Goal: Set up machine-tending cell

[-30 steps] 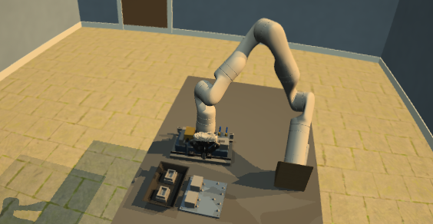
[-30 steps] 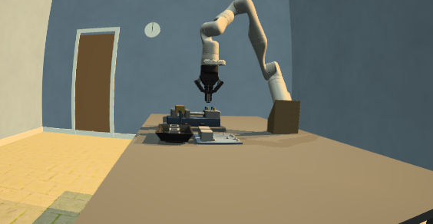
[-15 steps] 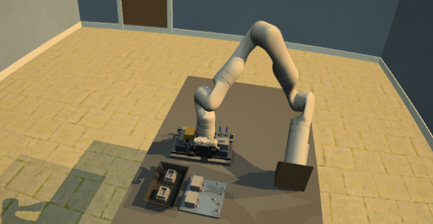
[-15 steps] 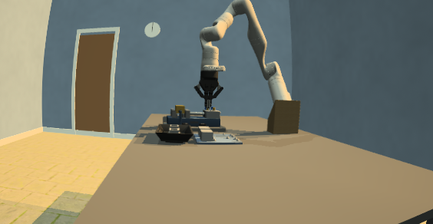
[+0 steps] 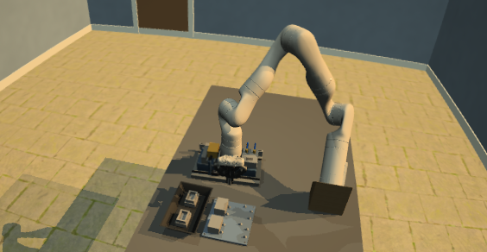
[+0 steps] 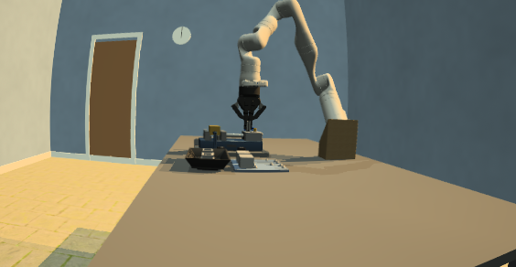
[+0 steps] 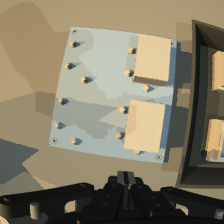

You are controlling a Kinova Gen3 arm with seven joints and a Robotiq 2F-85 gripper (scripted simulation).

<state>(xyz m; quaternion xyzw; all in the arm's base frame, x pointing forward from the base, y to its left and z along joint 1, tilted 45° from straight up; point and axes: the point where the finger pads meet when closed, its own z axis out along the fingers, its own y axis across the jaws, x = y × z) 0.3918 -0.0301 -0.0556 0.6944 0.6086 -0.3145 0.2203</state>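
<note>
Right now the black two-finger hand (image 6: 248, 127) hangs fingers-down just above the blue-and-grey vise (image 6: 229, 143), its fingers pinched fully together with nothing between them. Whether the tips touch the vise cannot be told from the exterior view.

The move ahead turns on where the blanks lie from that hand. In the wrist view the pale blue pinned infeed plate (image 7: 95, 55) fills the space ahead of the closed fingertips, and two pale aluminium rectangular blanks sit flat on its right half. One is nearer (image 7: 145, 125) and one farther (image 7: 152, 57). The nearer blank lies almost straight out from the fingers, a little to the right. Its long side seems to run away from the hand, so fingers opening left-right would span its short side. I judge the hand must rise, open wide and travel out over the plate, with little or no wrist turn.

Just beside the plate, the dark outfeed tray (image 5: 173, 206) holds two grey pocketed finished parts (image 5: 191, 198), lying apart.

A yellow brass block (image 5: 212, 148) rests on the vise's left part, left of the arm's wrist in the top view. By my reading it belongs on the plate too.

The vise opening is hidden under the hand, so I cannot tell whether anything lies in it.
</note>
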